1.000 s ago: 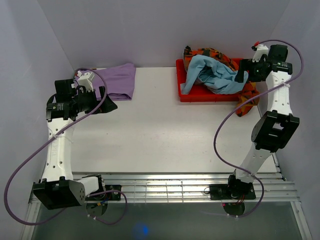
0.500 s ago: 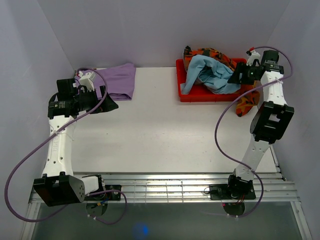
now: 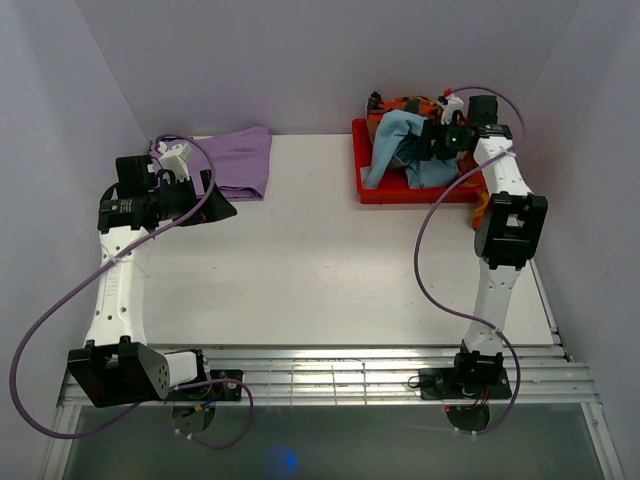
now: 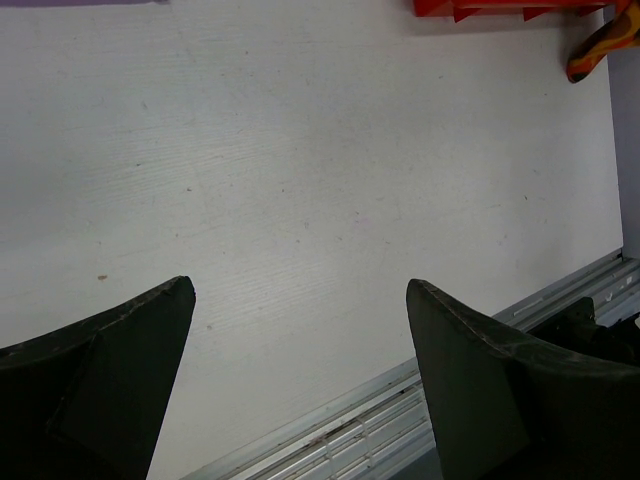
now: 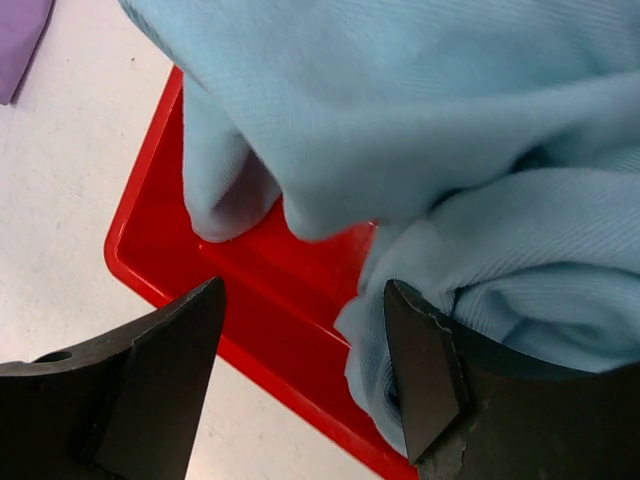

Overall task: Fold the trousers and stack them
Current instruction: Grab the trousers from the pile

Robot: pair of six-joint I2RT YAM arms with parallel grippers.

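The light blue trousers (image 3: 400, 145) lie crumpled in a red tray (image 3: 385, 190) at the back right, over an orange-red-black patterned pair (image 3: 405, 103) whose end hangs past the tray's right side (image 3: 483, 212). My right gripper (image 3: 428, 148) is open, low over the blue cloth (image 5: 420, 130) and the tray's near wall (image 5: 300, 290); one finger (image 5: 425, 370) touches the cloth. The lilac trousers (image 3: 240, 162) lie folded at the back left. My left gripper (image 3: 210, 205) is open and empty beside them, over bare table (image 4: 300, 200).
The red tray's corner (image 4: 500, 8) and the patterned end (image 4: 600, 45) show at the top of the left wrist view. A metal rail (image 3: 340, 370) runs along the table's near edge. Lilac walls stand on three sides.
My right gripper has swung left from over the tray's right end to over the blue trousers in the tray. The left arm has barely moved.
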